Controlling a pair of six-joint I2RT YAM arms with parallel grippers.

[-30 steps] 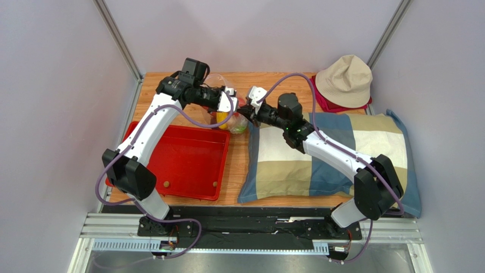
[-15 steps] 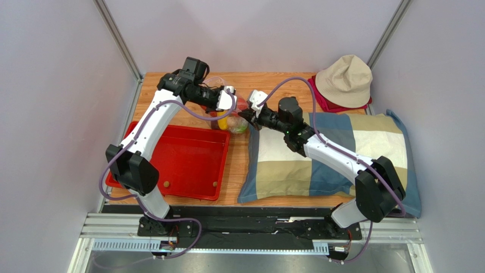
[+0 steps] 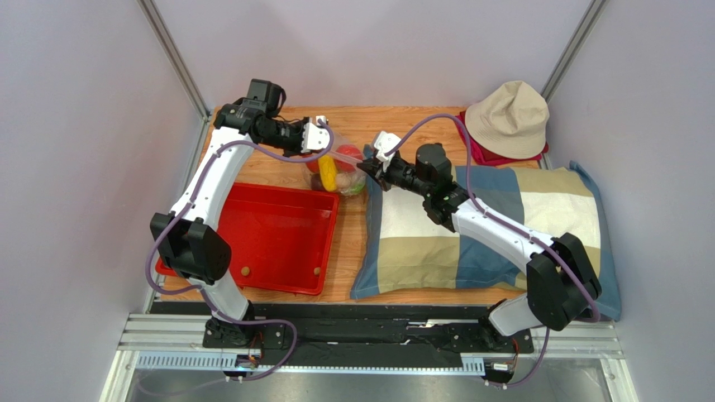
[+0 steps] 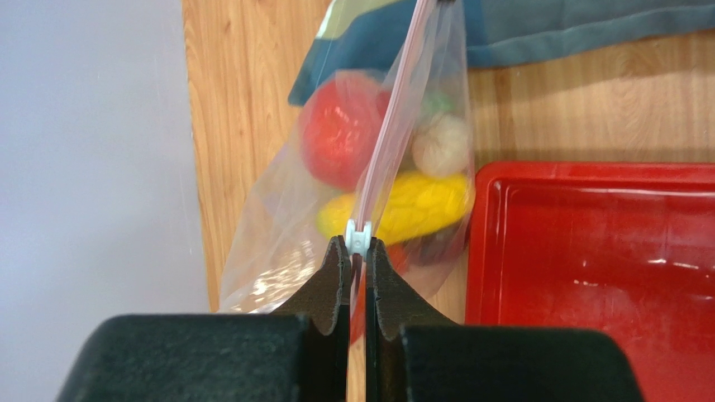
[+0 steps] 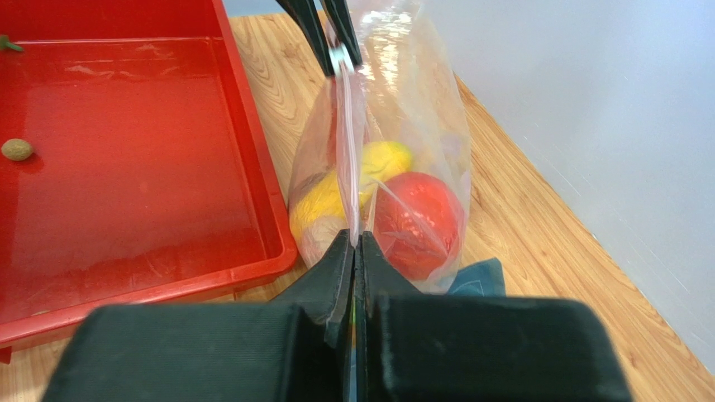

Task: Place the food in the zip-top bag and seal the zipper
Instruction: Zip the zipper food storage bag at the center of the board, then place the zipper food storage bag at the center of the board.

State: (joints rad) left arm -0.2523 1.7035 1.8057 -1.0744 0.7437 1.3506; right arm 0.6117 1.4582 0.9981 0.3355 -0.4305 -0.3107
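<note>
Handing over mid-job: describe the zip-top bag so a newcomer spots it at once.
Find the red tray; just past its far right corner, beside the plaid pillow, is the zip-top bag, pinched between the left pincer and right pincer. It alone is clear plastic, with red and yellow food inside.

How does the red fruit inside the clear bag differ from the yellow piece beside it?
The red fruit is round, while the yellow piece is long and slightly curved. The red fruit is thicker; the yellow piece is slimmer. The yellow piece lies close to the red tray, while the red fruit lies farther from it. Both sit inside the zip-top bag.
</note>
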